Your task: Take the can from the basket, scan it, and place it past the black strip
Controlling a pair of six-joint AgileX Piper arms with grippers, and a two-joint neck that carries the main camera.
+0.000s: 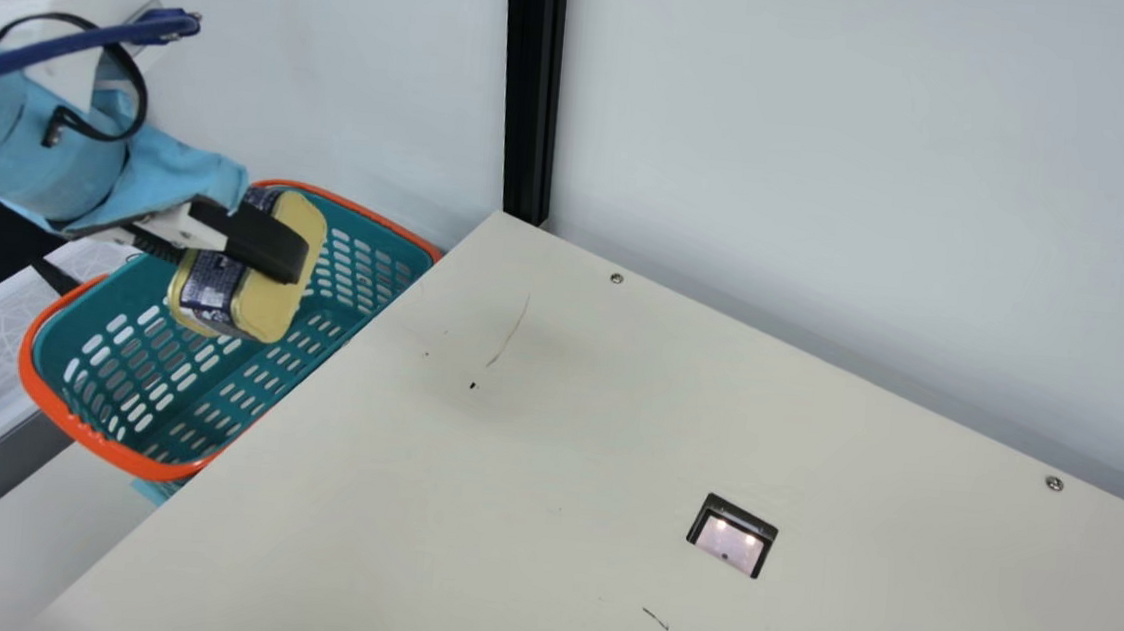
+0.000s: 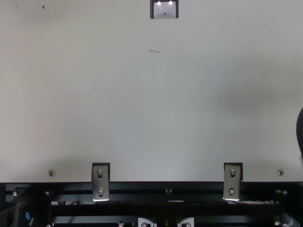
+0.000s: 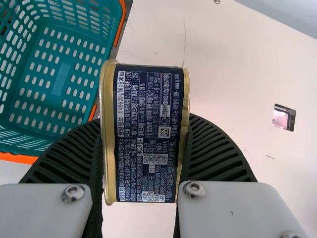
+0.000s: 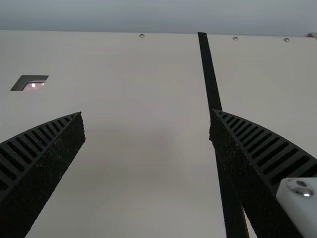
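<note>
In the main view, the left tool (image 1: 244, 255) pinches the navy-labelled, gold-ended metal can (image 1: 257, 307), a block with rounded corners, and holds it tilted above the teal plastic basket with the orange rim (image 1: 91, 439). The cream tabletop (image 1: 511, 452) lies beside the basket, with the small dark-framed scanner window (image 1: 731, 536) set into it, well apart from the can. The can is out but unscanned, so I judge the task to be at an early stage, with the carry to that window next.

In the top view, the scanner window sits at the upper edge, beyond two metal brackets (image 2: 100, 182) (image 2: 232, 182) on the near side.

In the left wrist view, the black ribbed fingers press on the can's two gold ends, leaving the printed side wall bare between them. That seems a sound hold: the label can face the scanner without a regrasp. The can should be stiff and fairly heavy for its size, hardly fragile, though its smooth ends could let it pivot if the squeeze slackens. Keep the pads centred on the ends and the pinch firm.

In the right wrist view, the right tool (image 4: 147, 124) is spread with nothing between its fingers; the long black strip (image 4: 214, 94) crosses the tabletop, and the can should finally rest past it.
</note>
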